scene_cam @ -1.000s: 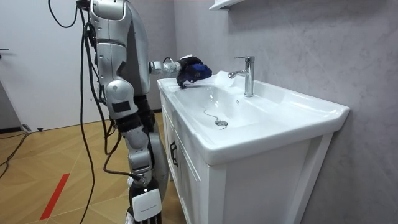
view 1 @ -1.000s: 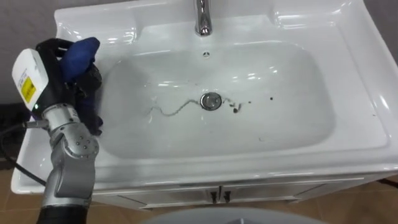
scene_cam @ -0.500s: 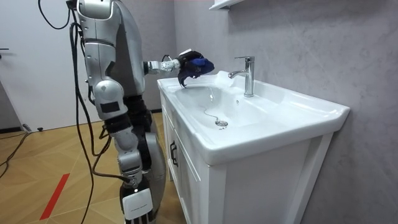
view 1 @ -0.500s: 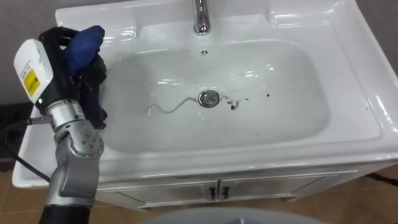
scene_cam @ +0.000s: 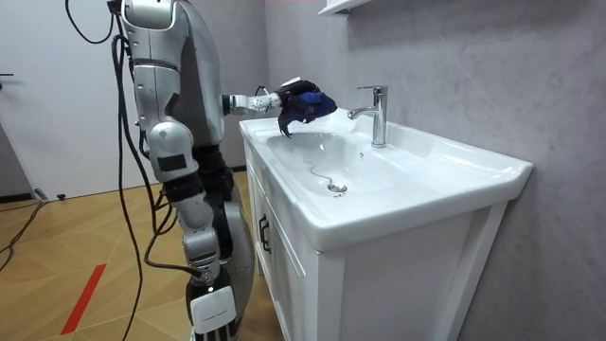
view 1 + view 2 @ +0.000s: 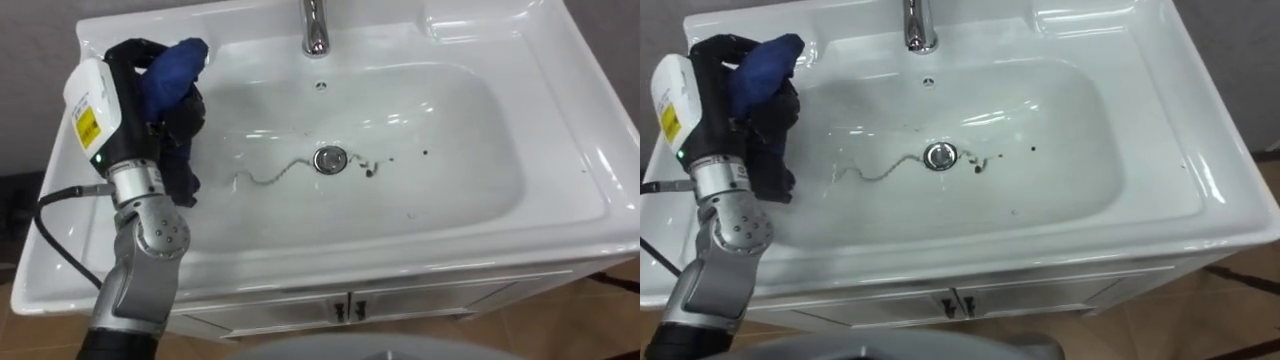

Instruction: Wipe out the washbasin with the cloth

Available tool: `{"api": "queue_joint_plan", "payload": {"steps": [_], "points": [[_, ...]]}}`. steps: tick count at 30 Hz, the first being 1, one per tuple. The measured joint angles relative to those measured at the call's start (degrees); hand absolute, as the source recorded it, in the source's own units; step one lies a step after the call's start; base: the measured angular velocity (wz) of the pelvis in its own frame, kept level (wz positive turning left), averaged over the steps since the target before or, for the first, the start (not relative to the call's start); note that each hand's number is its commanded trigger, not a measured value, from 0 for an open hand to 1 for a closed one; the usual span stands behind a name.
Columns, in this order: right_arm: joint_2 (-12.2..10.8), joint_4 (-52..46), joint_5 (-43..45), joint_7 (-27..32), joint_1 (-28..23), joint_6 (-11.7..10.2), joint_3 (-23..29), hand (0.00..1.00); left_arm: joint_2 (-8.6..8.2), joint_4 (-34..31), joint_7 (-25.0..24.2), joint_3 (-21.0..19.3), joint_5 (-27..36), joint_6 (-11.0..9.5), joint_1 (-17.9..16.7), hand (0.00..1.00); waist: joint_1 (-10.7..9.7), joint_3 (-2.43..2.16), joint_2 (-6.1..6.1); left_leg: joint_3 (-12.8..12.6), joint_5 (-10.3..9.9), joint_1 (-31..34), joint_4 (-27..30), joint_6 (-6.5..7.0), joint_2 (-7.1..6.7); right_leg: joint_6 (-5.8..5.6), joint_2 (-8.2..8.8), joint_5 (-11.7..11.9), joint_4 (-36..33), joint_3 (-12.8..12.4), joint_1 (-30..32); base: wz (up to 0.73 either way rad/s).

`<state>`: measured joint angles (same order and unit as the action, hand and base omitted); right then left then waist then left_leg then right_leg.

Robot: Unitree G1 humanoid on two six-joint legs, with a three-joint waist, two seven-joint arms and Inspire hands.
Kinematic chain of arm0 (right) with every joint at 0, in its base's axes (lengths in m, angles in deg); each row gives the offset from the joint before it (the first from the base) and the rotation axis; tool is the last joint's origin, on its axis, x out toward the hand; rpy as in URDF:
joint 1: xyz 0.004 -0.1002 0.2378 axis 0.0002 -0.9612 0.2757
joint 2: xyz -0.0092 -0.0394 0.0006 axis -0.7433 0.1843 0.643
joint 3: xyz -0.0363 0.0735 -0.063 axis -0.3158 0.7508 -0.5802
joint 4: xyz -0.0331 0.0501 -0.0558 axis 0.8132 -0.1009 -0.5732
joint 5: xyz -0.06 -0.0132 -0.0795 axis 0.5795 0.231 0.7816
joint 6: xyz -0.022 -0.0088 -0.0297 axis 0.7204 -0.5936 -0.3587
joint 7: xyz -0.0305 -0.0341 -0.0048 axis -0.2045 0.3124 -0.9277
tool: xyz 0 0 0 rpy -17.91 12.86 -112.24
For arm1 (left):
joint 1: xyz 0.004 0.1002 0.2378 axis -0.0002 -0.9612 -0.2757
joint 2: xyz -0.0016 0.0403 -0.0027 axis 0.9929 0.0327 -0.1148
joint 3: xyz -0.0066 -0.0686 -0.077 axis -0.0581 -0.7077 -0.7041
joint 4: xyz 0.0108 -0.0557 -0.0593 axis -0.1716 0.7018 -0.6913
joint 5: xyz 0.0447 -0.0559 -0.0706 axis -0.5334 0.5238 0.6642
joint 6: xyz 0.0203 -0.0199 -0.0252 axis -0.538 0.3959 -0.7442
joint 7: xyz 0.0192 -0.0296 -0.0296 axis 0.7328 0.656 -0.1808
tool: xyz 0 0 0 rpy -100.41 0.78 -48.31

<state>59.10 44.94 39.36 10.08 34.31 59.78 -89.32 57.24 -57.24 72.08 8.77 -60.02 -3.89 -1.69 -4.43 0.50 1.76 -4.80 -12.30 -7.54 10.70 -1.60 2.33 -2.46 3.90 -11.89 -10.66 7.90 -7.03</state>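
White basin (image 6: 455,190) against a grey wall; left hand (image 6: 135,90) curls tightly around a blue cloth (image 6: 175,65), seemingly just above the basin's left slope.

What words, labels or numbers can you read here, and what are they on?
Yellow label on the left hand, which holds the blue cloth: too small to read.
Right hand, hanging low in the room view: no readable print.
Basin, faucet: no text.
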Motion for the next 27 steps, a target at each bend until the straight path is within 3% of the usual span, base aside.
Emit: {"api": "queue_joint_plan", "payload": {"steps": [13,18,21,27], "points": [[-0.04,1.20,1.31,1.48,1.93,0.05,0.20,0.00,0.00,2.85,-1.24,2.75,-2.45,0.05,-0.01,1.00,-0.26,0.17,-0.66,-0.09,0.00,0.22,0.04,0.00,0.02,0.07,0.00,0.06,0.02,0.09,0.18,0.00],[-0.11,0.77,2.12,0.88,1.72,0.49,0.10,0.00,0.96,4.24,-3.98,5.04,-4.92,0.96,-0.27,1.00,-0.27,-0.13,-0.80,-0.40,0.00,0.15,0.02,0.00,0.02,0.06,0.02,0.07,-0.06,0.02,0.23,0.00],[-0.11,-0.34,2.01,0.83,1.11,0.84,0.09,0.00,1.67,5.90,-7.00,7.73,-7.41,2.44,-0.36,1.00,-0.27,-0.59,-0.96,-0.63,0.00,-0.03,0.02,0.00,0.03,0.07,0.03,0.08,-0.13,-0.14,0.13,-0.02],[-0.11,-1.48,1.94,1.33,1.01,0.77,0.11,0.00,1.68,11.46,-10.28,9.49,-11.02,3.49,-0.37,1.00,-1.43,-0.51,-1.35,-1.10,0.00,-0.26,0.02,0.00,0.09,0.08,0.00,0.08,-0.31,-0.44,0.03,-0.01]]}}
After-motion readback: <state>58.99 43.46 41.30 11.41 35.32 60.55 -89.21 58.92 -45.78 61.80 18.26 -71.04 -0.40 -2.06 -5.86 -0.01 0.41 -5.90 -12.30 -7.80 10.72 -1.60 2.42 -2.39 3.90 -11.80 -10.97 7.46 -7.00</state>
